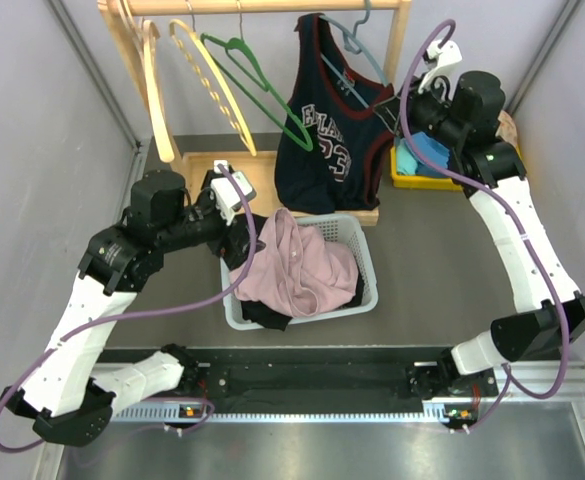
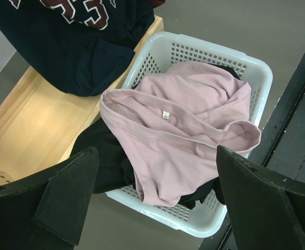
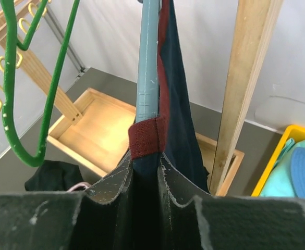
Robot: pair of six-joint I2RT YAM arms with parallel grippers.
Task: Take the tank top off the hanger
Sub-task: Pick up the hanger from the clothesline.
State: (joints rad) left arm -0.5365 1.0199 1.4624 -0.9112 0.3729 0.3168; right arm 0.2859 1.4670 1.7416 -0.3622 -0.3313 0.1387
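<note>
The navy tank top (image 1: 332,135) with maroon trim and lettering hangs on a grey-blue hanger (image 1: 357,45) from the wooden rail. My right gripper (image 1: 390,103) is at its right shoulder. In the right wrist view this gripper (image 3: 145,159) is shut on the tank top (image 3: 175,120) just below the maroon strap edge, beside the hanger (image 3: 148,62) arm. My left gripper (image 2: 156,152) stands open above the white basket (image 2: 194,226), over a pink garment (image 2: 188,135), holding nothing. The tank top's hem (image 2: 74,47) shows at the upper left there.
A green hanger (image 1: 257,80) and two wooden hangers (image 1: 207,80) hang left of the tank top. The rack's wooden base tray (image 1: 262,175) lies behind the basket (image 1: 367,250). A yellow bin (image 1: 417,170) with blue cloths sits at the right. The rack's post (image 3: 246,94) stands close to my right gripper.
</note>
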